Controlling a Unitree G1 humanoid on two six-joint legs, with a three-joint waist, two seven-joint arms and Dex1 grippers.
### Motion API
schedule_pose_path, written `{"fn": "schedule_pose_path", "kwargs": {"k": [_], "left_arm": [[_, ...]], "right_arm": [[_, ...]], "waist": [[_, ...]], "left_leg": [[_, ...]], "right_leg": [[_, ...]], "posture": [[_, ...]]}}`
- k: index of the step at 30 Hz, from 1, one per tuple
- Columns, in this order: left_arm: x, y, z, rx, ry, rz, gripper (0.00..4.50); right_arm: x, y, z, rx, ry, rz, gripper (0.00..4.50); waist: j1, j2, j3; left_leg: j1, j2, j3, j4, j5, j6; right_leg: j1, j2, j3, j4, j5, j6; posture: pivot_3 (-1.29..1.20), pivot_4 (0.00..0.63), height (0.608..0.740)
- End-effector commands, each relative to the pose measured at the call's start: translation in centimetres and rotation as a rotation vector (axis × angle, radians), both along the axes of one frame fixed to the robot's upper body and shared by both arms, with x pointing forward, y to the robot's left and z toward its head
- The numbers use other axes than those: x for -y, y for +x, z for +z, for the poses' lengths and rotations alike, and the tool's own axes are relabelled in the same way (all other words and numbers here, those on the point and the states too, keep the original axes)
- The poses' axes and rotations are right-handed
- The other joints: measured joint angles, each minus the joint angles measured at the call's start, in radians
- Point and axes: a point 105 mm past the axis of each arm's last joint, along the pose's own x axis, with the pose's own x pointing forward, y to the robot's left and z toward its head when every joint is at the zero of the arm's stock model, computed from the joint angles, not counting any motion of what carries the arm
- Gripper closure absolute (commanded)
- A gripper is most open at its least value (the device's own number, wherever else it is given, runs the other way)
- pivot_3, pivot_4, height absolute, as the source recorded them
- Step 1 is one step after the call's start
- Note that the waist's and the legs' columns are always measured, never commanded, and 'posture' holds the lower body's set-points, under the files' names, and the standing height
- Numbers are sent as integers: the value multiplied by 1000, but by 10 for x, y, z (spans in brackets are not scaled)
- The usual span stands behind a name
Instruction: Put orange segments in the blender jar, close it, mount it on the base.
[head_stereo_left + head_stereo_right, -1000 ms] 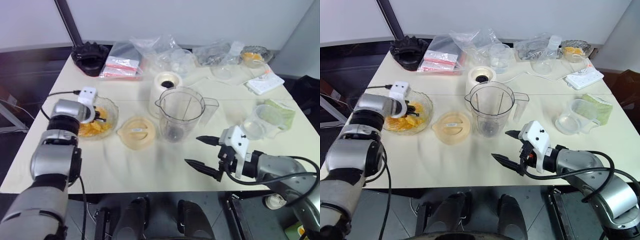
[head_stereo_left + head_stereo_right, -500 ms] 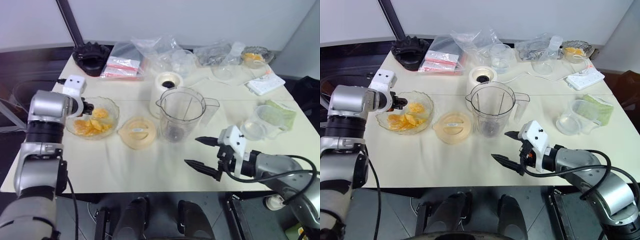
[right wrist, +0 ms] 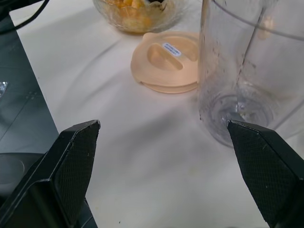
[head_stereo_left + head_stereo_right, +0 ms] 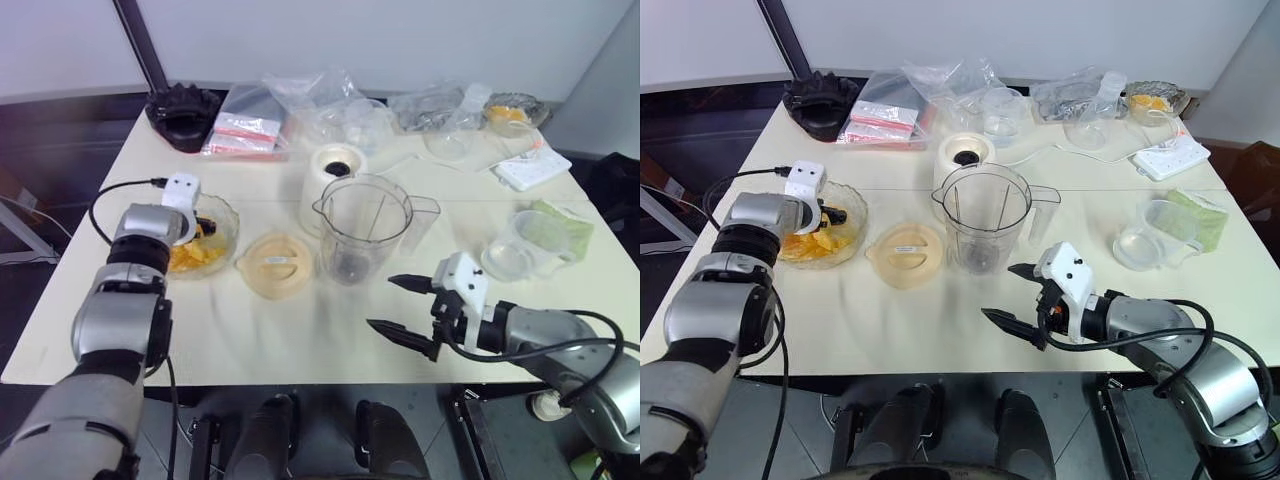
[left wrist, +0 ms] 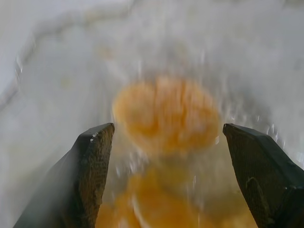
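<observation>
Yellow-orange orange segments [image 4: 200, 258] lie in a glass bowl [image 4: 232, 228] at the table's left. My left gripper [image 4: 205, 224] dips into that bowl with its jaws open; in the left wrist view the orange segments [image 5: 166, 114] lie between its two fingers [image 5: 92, 175], and none is gripped. The clear blender jar [image 4: 362, 230] stands upright mid-table, with the cream base [image 4: 334, 165] just behind it. Its cream lid [image 4: 275, 265] lies flat between bowl and jar. My right gripper [image 4: 400, 305] hovers open and empty over the table in front of the jar [image 3: 247, 71].
A black ridged round object [image 4: 183, 115] and plastic bags [image 4: 250, 130] sit at the back left. A small clear cup [image 4: 520, 245], a green cloth [image 4: 565, 222], a white power strip [image 4: 530, 165] and a second glass bowl [image 4: 508, 110] occupy the right side.
My left gripper lifted out of the bowl toward its left rim, then came back down into it, and its jaws went from shut to open. The right arm kept still.
</observation>
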Motion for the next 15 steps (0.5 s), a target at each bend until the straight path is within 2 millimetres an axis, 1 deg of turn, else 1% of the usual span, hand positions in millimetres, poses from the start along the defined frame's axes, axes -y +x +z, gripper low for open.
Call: {"fn": "schedule_pose_path", "kwargs": {"k": [1,6,9,13,15], "left_arm": [[1,4,4,25,24,-1,684],[-1,3,-7,24,28,12,684],[-3,4,-9,56,38,31,684],[0,2,-16,36,25,35,684],[0,0,-19,21,1,53,1212]], "right_arm": [[1,-2,11,62,4,-5,0],[3,-4,9,63,5,-17,0],[4,-5,9,63,5,-19,0],[4,-5,8,66,4,-21,0],[3,-4,8,67,4,-21,0]], "waist": [[0,0,0],[1,0,0],[1,0,0],[2,0,0],[2,0,0]], "left_leg": [[0,0,0,0,0,0],[0,0,0,1,0,0],[0,0,0,1,0,0],[0,0,0,2,0,0],[0,0,0,2,0,0]], "right_leg": [[0,0,0,0,0,0],[0,0,0,1,0,0],[1,0,0,1,0,0],[1,0,0,1,1,1],[1,0,0,1,1,1]], "posture": [[0,150,740],[0,150,740],[0,150,740],[0,150,740],[0,150,740]]}}
